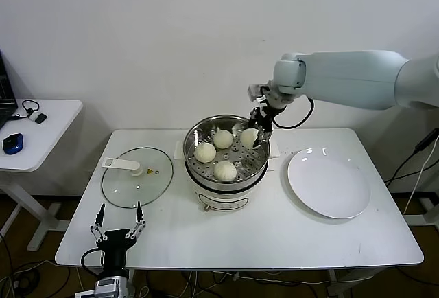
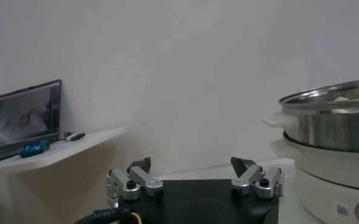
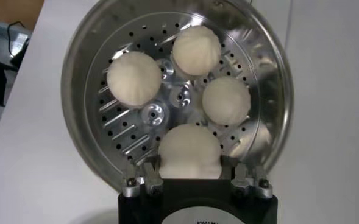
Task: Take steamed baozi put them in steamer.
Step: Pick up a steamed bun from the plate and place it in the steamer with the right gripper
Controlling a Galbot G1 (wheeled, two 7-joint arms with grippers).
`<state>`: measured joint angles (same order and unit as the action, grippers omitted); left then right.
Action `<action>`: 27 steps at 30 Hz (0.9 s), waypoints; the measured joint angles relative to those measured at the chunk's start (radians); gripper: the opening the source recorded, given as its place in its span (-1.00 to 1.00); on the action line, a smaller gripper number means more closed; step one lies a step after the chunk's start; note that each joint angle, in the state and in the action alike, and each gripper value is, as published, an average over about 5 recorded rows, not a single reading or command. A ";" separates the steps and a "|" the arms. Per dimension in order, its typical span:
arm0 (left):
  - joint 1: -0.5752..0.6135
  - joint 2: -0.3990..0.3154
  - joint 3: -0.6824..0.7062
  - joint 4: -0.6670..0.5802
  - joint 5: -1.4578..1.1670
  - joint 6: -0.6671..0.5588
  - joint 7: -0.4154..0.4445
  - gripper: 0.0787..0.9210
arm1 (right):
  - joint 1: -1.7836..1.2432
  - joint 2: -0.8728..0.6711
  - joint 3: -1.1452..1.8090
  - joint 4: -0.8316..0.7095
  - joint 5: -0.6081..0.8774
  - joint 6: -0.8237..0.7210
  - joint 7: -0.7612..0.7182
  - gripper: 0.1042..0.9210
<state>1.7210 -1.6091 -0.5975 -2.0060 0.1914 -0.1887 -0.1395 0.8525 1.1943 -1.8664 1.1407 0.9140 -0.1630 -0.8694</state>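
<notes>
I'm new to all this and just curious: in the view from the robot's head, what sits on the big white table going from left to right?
Glass lid → steamer holding three steamed baozi, with the right gripper holding a fourth at its far right rim → white plate. The left gripper waits, open, at the table's near left edge.

Three cream baozi sit inside shiny steamer.
</notes>
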 measured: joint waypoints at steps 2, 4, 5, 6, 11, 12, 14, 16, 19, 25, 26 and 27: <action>-0.002 0.000 -0.003 0.003 0.000 0.000 0.000 0.77 | -0.027 0.008 0.010 -0.015 -0.006 -0.003 0.001 0.37; -0.004 0.000 -0.006 0.006 0.000 0.000 0.000 0.77 | -0.051 0.013 0.017 -0.027 -0.012 -0.005 0.001 0.37; -0.005 0.000 -0.007 0.007 -0.001 0.000 0.000 0.77 | -0.061 0.015 0.020 -0.032 -0.015 -0.006 0.001 0.36; -0.006 0.000 -0.008 0.009 -0.001 0.001 0.000 0.77 | -0.070 0.016 0.023 -0.037 -0.017 -0.007 0.001 0.36; -0.013 0.000 -0.009 0.015 -0.003 0.003 0.000 0.77 | -0.108 0.018 0.034 -0.058 -0.027 -0.011 0.002 0.36; -0.015 0.000 -0.009 0.016 -0.003 0.003 0.000 0.77 | -0.115 0.019 0.036 -0.061 -0.028 -0.012 0.002 0.37; -0.017 0.000 -0.009 0.018 -0.004 0.003 0.000 0.77 | -0.126 0.019 0.040 -0.066 -0.030 -0.013 0.003 0.37; -0.018 0.000 -0.009 0.019 -0.004 0.004 0.000 0.77 | -0.134 0.021 0.042 -0.070 -0.033 -0.014 0.003 0.39; -0.018 0.000 -0.009 0.019 -0.007 0.004 0.000 0.77 | -0.140 0.023 0.046 -0.076 -0.036 -0.015 0.006 0.43; -0.016 0.000 -0.010 0.013 -0.012 0.004 0.000 0.77 | -0.140 0.026 0.053 -0.086 -0.029 -0.020 0.014 0.72; -0.016 0.000 -0.010 0.011 -0.013 0.004 0.000 0.77 | -0.137 0.025 0.053 -0.086 -0.025 -0.021 0.015 0.74; -0.015 0.000 -0.010 0.009 -0.013 0.004 0.000 0.77 | -0.133 0.024 0.053 -0.085 -0.021 -0.022 0.015 0.75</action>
<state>1.7065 -1.6092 -0.6074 -1.9965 0.1785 -0.1847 -0.1397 0.7191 1.2179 -1.8131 1.0558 0.8929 -0.1854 -0.8548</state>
